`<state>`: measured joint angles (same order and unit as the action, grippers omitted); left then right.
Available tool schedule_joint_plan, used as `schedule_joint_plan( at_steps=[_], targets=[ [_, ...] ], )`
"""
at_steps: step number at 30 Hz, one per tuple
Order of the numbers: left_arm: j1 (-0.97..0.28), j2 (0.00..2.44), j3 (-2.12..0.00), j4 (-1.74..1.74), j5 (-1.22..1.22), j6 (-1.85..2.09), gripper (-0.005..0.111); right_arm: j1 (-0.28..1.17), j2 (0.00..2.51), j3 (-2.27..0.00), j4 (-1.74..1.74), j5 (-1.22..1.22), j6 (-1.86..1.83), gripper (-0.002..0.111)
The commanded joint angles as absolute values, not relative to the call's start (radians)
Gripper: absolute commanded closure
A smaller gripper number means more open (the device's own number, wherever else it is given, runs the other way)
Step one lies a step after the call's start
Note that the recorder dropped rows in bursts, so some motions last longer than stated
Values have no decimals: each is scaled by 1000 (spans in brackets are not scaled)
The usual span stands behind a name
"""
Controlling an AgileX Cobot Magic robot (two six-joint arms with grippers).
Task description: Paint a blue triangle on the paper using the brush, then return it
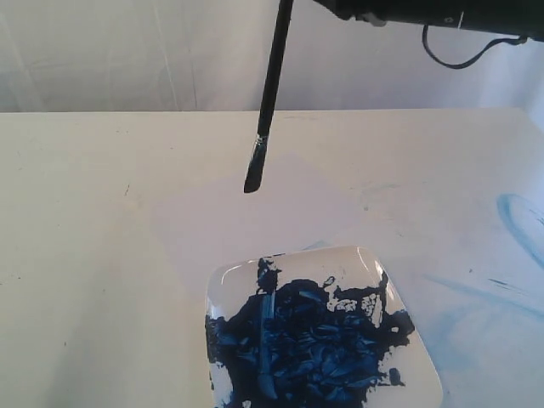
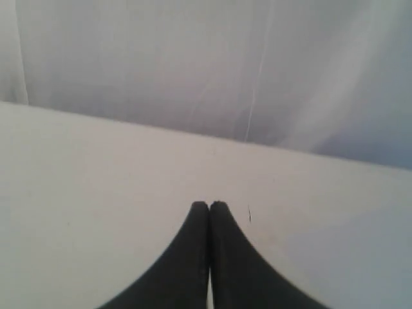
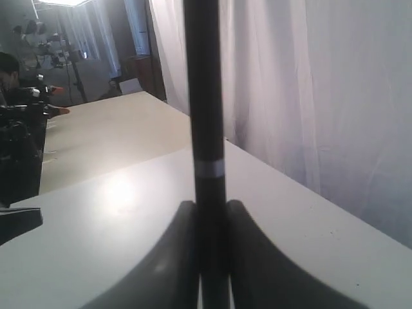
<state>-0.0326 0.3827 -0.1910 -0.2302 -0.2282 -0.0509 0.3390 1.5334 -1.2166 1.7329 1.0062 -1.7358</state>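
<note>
My right gripper (image 3: 209,206) is shut on the black handle of the brush (image 3: 205,96), just below its narrow silver band. In the exterior view the brush (image 1: 269,93) hangs nearly upright from the top edge. Its dark blue-stained bristles (image 1: 253,174) are in the air above the paper (image 1: 297,204), a faint pale sheet on the cream table. No blue triangle is in view on the paper. My left gripper (image 2: 209,205) is shut with nothing between its fingers, high over bare table, and does not show in the exterior view.
A square white plate (image 1: 228,276) smeared with thick dark-blue paint sits at the front, overlapping the paper's near edge. Light-blue smears (image 1: 518,221) mark the table at the right. The right arm and its cable (image 1: 459,51) cross the top right. A white curtain hangs behind.
</note>
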Motion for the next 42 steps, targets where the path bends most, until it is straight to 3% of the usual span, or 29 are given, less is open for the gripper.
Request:
schedule_joint_plan(
  at_steps=[1,6,9,12,24,42],
  targets=[
    [-33,671,-416,-193,-21,-48,107,330,1548,-1225,1744,958,-1750,108],
    [-55,1069,-781,-229,428,258,107,330,1548,-1225,1744,841,-1750,108],
    [-51,1290,-971,-571,733,652,107,330,1548,-1225,1744,774,-1750,108],
    [-48,1480,-1107,-799,872,878,107,330,1548,-1225,1744,759,-1750,108],
    [-48,1822,-1220,-866,828,972,107,330,1594,-1225,1744,776,-1877,108],
    [-72,1997,-1220,-1211,739,1288,107,391,1851,-1450,1744,866,-1907,108]
  ],
)
